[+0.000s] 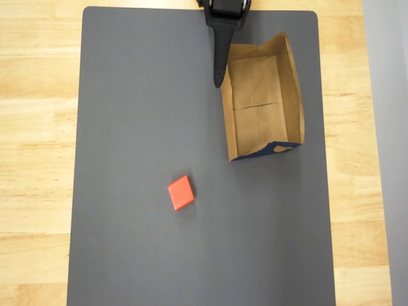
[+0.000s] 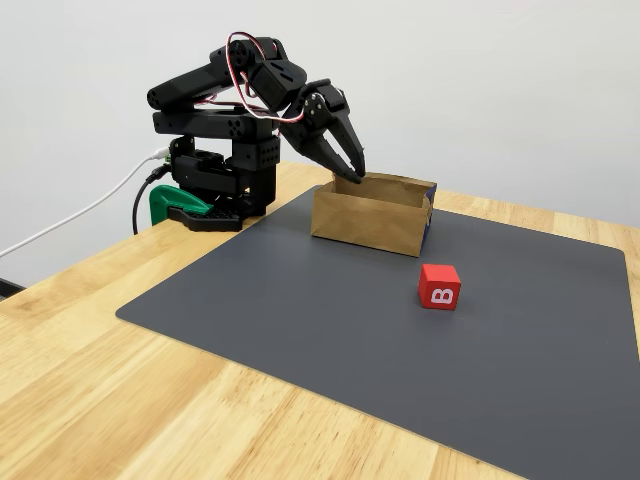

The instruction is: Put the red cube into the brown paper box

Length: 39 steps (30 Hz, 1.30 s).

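Sitting closest to the camera in the fixed view, the red cube (image 2: 439, 286) is showing a white letter B on its side. From the overhead view, the same cube (image 1: 181, 192) is showing a plain red top. It is resting on the grey mat (image 1: 140, 159), well apart from the brown paper box (image 1: 261, 95) and lower left of it. Nothing is lying inside the box, and its near end is showing a dark blue edge. The gripper (image 2: 353, 170) is hanging just beside the box's left wall, its fingers closed together, holding nothing.
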Available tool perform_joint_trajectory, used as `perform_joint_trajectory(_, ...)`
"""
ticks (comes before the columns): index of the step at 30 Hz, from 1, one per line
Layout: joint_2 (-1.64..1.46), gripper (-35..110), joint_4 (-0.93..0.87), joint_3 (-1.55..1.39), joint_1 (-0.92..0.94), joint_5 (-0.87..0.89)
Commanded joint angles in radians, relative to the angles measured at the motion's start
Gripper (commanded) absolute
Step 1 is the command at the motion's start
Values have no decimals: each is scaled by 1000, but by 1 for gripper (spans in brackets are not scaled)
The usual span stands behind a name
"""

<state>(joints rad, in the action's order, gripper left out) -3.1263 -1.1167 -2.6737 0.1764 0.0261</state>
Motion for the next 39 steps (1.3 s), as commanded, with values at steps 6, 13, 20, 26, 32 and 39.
perform_joint_trajectory(6,219,10,158,83,95,-46)
perform_joint_trajectory(13,399,10,202,196,172,-156)
perform_joint_trajectory(20,686,11,225,356,224,-239)
perform_joint_trajectory(26,946,13,213,566,267,-379)
perform_joint_trajectory(32,1101,13,249,666,275,-508)
perform_joint_trajectory(39,1397,18,172,891,273,-667)
